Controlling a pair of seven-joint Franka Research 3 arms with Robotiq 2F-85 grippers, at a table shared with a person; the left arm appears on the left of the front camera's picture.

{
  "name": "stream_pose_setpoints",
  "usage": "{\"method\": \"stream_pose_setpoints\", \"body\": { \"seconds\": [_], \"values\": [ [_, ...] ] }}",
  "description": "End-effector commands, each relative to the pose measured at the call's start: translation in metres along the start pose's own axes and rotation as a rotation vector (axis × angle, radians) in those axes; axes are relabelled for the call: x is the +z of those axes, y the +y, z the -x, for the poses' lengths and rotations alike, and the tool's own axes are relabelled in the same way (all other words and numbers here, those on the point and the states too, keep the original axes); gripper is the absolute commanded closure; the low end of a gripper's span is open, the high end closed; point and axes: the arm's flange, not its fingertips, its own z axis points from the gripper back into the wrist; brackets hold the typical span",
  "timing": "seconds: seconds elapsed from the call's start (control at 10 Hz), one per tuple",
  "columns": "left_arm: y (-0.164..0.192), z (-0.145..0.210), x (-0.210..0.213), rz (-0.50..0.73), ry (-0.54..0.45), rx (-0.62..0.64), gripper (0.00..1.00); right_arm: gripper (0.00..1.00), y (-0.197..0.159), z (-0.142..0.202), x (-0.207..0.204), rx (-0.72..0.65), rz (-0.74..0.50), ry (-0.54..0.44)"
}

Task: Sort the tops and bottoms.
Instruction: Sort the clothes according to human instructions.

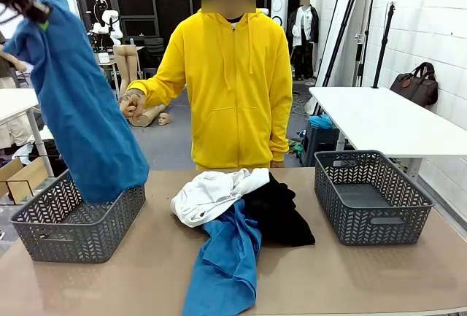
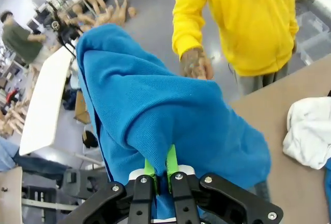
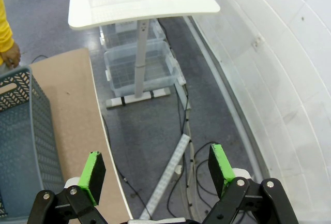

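Grasps blue top (image 1: 80,126) in left end effector (image 2: 160,168) at upper left, dangling it into grey basket (image 1: 73,230) at lower left; holds right end effector (image 3: 158,169) released, pads (image 3: 94,171) apart.

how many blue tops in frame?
2. One blue top hangs from the left gripper over the left basket; a second blue top lies on the table, partly under the white shirt. The pile may hide more.

Tan counter (image 1: 350,279) with two grey lattice baskets, one at the left end (image 1: 73,234) and one at the right end (image 1: 350,222), well apart. Person in yellow hooded sweatshirt (image 1: 233,90) stands at the far edge, between them. Behind, right: white table (image 1: 379,119), brown handbag (image 1: 416,85) on it by the wall, clear plastic bins (image 3: 137,66) beneath
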Motion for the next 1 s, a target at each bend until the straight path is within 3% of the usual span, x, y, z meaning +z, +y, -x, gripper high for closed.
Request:
{"method": "stream_pose_setpoints", "body": {
  "seconds": [0.0, 0.3, 0.5, 0.7, 0.9],
  "values": [
    [0.015, 0.029, -0.034, -0.042, 0.058, -0.022, 1.00, 0.00, 0.000, 0.001, 0.000, 0.011, 0.000, 0.008],
    [-0.005, 0.093, -0.082, 0.104, 0.190, -0.025, 1.00, 0.00, 0.000, 0.001, 0.000, 0.011, 0.000, 0.008],
    [-0.060, 0.147, -0.100, 0.191, 0.292, -0.104, 1.00, 0.00, 0.000, 0.001, 0.000, 0.011, 0.000, 0.008],
    [-0.103, 0.184, -0.110, 0.299, 0.312, -0.116, 1.00, 0.00, 0.000, 0.001, 0.000, 0.011, 0.000, 0.008],
    [-0.122, 0.216, -0.129, 0.282, 0.392, -0.177, 1.00, 0.00, 0.000, 0.001, 0.000, 0.011, 0.000, 0.008]
  ]
}}
